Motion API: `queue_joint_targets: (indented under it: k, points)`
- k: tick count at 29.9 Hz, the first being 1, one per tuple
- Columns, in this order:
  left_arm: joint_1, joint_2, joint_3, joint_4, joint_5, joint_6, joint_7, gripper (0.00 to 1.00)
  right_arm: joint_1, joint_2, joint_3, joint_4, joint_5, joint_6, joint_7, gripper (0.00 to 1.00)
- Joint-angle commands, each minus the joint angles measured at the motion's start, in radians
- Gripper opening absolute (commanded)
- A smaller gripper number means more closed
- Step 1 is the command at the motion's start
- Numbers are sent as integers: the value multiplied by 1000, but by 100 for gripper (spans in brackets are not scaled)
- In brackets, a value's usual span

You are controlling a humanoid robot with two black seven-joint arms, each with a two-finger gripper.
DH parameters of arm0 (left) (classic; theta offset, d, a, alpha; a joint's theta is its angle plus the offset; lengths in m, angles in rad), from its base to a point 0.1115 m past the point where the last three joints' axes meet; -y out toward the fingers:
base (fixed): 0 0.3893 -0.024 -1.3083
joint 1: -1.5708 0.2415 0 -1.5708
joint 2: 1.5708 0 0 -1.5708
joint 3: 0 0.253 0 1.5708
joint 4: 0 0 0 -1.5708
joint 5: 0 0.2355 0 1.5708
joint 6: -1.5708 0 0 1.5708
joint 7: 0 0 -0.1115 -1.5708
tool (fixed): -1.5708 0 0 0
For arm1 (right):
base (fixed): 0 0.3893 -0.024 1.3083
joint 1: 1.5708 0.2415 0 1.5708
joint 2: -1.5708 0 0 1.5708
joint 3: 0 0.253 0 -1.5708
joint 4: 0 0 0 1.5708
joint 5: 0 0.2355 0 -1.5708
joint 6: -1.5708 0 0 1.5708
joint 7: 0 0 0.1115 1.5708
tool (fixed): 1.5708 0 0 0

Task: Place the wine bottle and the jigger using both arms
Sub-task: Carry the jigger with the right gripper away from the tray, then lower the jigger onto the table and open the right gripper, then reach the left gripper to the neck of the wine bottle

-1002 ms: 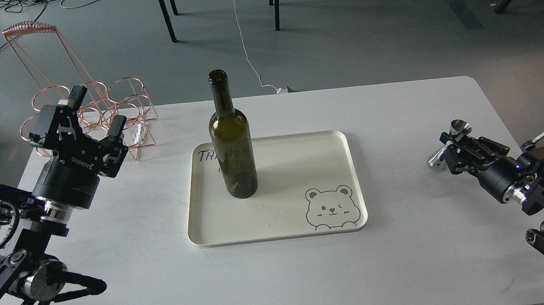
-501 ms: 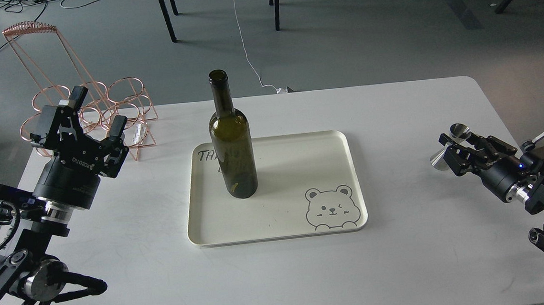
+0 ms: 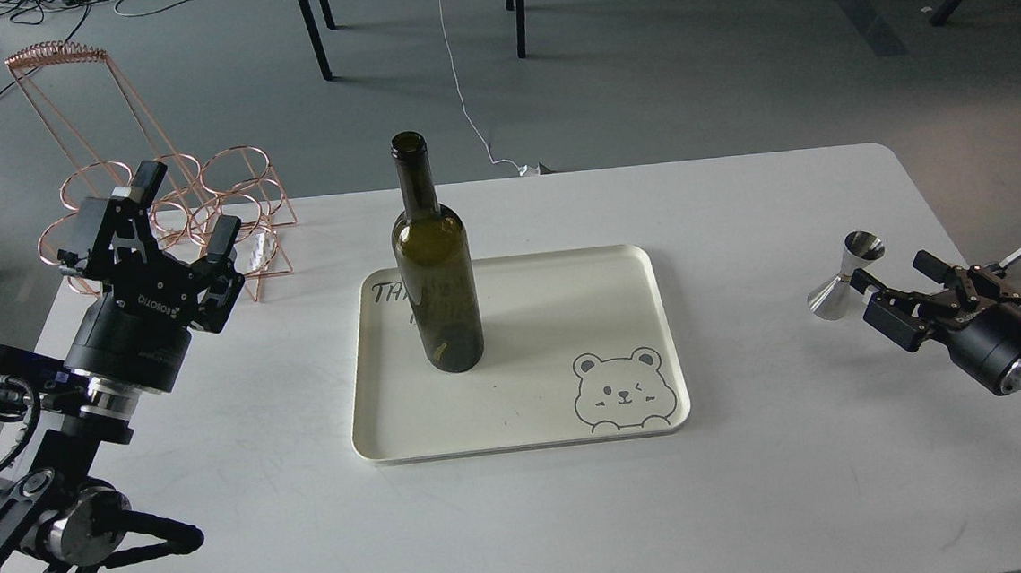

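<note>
While the smooth olive glass wine bottle [image 3: 435,265] is standing upright on the cream tray [image 3: 521,434], the hourglass steel jigger [image 3: 844,276] is resting on the counter [image 3: 758,485] at three o'clock, just beyond the right gripper [image 3: 897,282], fingers spread; left gripper [image 3: 186,210] fingers spread, arm base cropped.

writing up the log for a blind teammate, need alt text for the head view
A tall dark olive-green glass wine bottle stands upright on a cream rectangular tray with a bear drawing on a white table. A small silver hourglass-shaped metal jigger stands right of the tray, just beyond the open right end effector; the open left end effector is raised near a copper wire rack.
</note>
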Motion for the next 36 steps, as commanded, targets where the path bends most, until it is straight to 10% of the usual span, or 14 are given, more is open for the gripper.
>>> queue_joint_targets:
  k: [1,15,24,36]
  points:
    - [-2,5,-2,-1,0,0,0,98,-4,-96,-33,106,84,0,0,95]
    - [5,59,-7,-79,4,-2,0,98,235,-195,-18,358,862,261,0,97]
    - [2,154,-8,-143,317,-6,0,98,345,3,-13,351,1327,487,0,99]
    - [-196,321,7,-194,1031,-6,0,98,284,239,-24,171,1404,613,0,99]
